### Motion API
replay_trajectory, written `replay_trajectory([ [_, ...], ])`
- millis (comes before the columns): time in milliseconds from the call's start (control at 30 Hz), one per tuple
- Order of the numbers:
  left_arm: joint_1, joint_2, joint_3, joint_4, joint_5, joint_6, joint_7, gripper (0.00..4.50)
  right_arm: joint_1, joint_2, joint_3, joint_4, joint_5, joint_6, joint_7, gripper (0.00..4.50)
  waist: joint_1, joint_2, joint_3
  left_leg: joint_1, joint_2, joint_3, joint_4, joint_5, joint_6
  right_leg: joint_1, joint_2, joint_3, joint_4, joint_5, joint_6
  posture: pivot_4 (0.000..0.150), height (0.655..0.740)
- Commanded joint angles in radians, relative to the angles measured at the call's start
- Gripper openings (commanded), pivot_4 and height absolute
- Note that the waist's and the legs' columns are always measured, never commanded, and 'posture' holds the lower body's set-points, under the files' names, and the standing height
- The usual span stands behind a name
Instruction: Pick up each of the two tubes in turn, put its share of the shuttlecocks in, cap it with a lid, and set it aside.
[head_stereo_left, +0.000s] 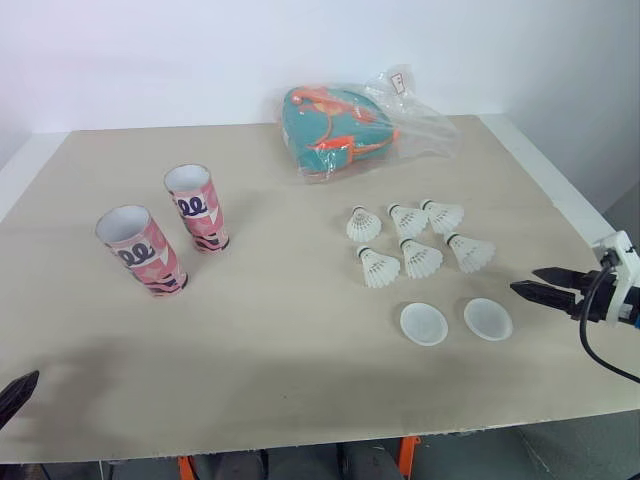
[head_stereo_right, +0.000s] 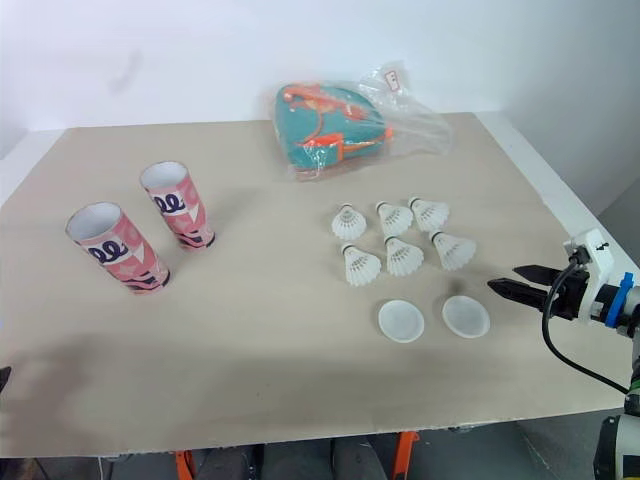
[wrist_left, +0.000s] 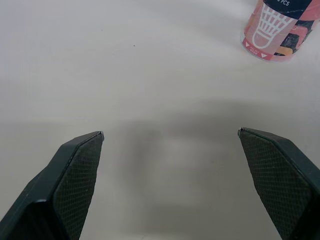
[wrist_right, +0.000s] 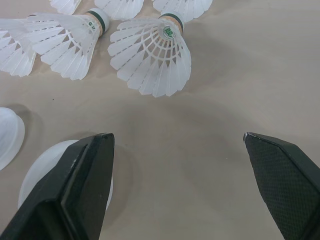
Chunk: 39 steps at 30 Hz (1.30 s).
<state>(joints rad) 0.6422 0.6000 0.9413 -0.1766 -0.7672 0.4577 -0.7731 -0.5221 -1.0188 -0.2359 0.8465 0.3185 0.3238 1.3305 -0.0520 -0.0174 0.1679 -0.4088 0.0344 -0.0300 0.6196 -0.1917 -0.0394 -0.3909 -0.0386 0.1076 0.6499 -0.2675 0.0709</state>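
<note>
Nothing is done yet: both tubes (head_stereo_left: 140, 250) stand uncapped well left of the six loose shuttlecocks (head_stereo_left: 410, 245), the lids (head_stereo_left: 424, 324) lie just nearer than them, and the left fingers (wrist_left: 75, 175) and right fingers (wrist_right: 85, 180) are released.

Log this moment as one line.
tubes upright, uncapped | six shuttlecocks loose | two lids nearby | left end effector open | right end effector open by lids

Teal pouch (head_stereo_left: 335, 130) in clear plastic; table (head_stereo_left: 300, 340) beige.

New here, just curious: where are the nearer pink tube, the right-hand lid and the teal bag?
Nearer tube (head_stereo_left: 148, 258): left eye view, patterned side.
Right-hand lid (head_stereo_left: 488, 319): left eye view, centre.
Teal bag (head_stereo_left: 330, 125): left eye view, middle.
</note>
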Motion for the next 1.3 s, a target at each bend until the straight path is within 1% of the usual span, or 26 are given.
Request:
replay_trajectory([
  [33, -0.006, 0.007, 0.008, -0.004, 0.001, -0.003, -0.002, 4.50, -0.015, -0.005, -0.016, -0.020, 0.007, -0.004, 0.002, 4.43, 0.000, 0.000, 0.000, 0.000, 0.000, 0.000, 0.000, 0.000, 0.000, 0.000, 0.000, 0.000, 0.000, 0.000, 0.000, 0.150, 0.7400],
  [233, -0.038, 0.009, -0.008, 0.007, 0.003, -0.008, -0.014, 4.50, -0.008, 0.011, -0.021, -0.032, 0.014, 0.000, 0.001, 4.43, 0.000, 0.000, 0.000, 0.000, 0.001, 0.001, 0.000, 0.000, 0.000, 0.000, 0.001, 0.001, 0.000, 0.000, 0.000, 0.150, 0.7400],
  [533, -0.039, 0.012, 0.005, 0.015, -0.016, 0.004, -0.043, 4.50, 0.011, 0.017, -0.028, -0.056, 0.021, 0.005, 0.001, 4.43, 0.000, 0.000, 0.000, 0.000, 0.001, 0.001, 0.000, -0.001, 0.001, 0.000, 0.001, 0.001, 0.000, 0.000, 0.001, 0.150, 0.7400],
  [733, -0.037, 0.019, -0.014, -0.002, -0.044, 0.051, -0.067, 4.50, 0.056, 0.037, -0.038, -0.184, 0.055, 0.029, -0.002, 4.43, 0.000, -0.001, 0.000, 0.001, 0.001, 0.002, 0.000, -0.001, 0.001, 0.000, 0.001, 0.001, 0.000, 0.000, 0.001, 0.150, 0.7400],
  [800, -0.045, 0.016, -0.020, 0.005, -0.065, 0.065, -0.083, 4.50, 0.088, 0.043, -0.045, -0.252, 0.071, 0.042, -0.009, 4.43, 0.000, -0.001, 0.000, 0.001, 0.002, 0.001, 0.000, -0.001, 0.001, 0.000, 0.001, 0.001, 0.000, 0.000, 0.001, 0.150, 0.7400],
  [833, -0.063, 0.012, -0.003, 0.015, -0.108, 0.089, -0.081, 4.50, 0.104, 0.047, -0.053, -0.287, 0.086, 0.057, -0.011, 4.43, 0.000, -0.001, 0.000, 0.001, 0.002, 0.002, 0.000, -0.001, 0.001, 0.000, 0.002, 0.001, 0.000, 0.000, 0.001, 0.150, 0.7400],
  [933, -0.114, 0.001, 0.037, 0.035, -0.134, 0.081, -0.022, 4.50, 0.153, 0.063, -0.064, -0.417, 0.136, 0.111, -0.016, 4.43, 0.002, -0.001, 0.000, 0.001, 0.003, 0.001, 0.000, -0.001, 0.001, 0.000, 0.003, 0.001, 0.000, 0.000, 0.001, 0.150, 0.7400],
  [1000, -0.112, -0.005, 0.030, 0.021, -0.122, 0.064, -0.024, 4.50, 0.185, 0.079, -0.062, -0.514, 0.167, 0.145, -0.025, 4.43, 0.003, -0.001, 0.000, 0.001, 0.004, 0.001, 0.000, -0.001, 0.001, 0.000, 0.004, 0.001, 0.001, 0.000, 0.001, 0.150, 0.7400],
  [1100, -0.062, -0.020, -0.040, -0.049, -0.048, 0.016, -0.058, 4.50, 0.232, 0.141, -0.036, -0.694, 0.235, 0.219, -0.053, 4.43, -0.002, -0.003, -0.001, 0.001, 0.007, 0.002, 0.000, -0.002, 0.000, 0.000, 0.006, 0.002, 0.000, 0.001, 0.000, 0.150, 0.7400],
  [1233, -0.062, -0.038, -0.054, -0.084, -0.011, -0.051, -0.059, 4.50, 0.294, 0.212, 0.007, -0.938, 0.336, 0.324, -0.085, 4.43, 0.002, -0.004, 0.000, 0.001, 0.011, 0.001, 0.001, -0.003, -0.001, -0.001, 0.012, 0.003, 0.000, 0.001, -0.002, 0.150, 0.7400],
  [1300, -0.055, -0.050, -0.068, -0.098, 0.019, -0.095, -0.067, 4.50, 0.300, 0.241, 0.030, -1.025, 0.380, 0.363, -0.105, 4.43, 0.003, -0.004, 0.000, 0.001, 0.013, 0.000, 0.001, -0.003, -0.001, -0.001, 0.015, 0.003, 0.000, 0.002, -0.004, 0.150, 0.7400],
])
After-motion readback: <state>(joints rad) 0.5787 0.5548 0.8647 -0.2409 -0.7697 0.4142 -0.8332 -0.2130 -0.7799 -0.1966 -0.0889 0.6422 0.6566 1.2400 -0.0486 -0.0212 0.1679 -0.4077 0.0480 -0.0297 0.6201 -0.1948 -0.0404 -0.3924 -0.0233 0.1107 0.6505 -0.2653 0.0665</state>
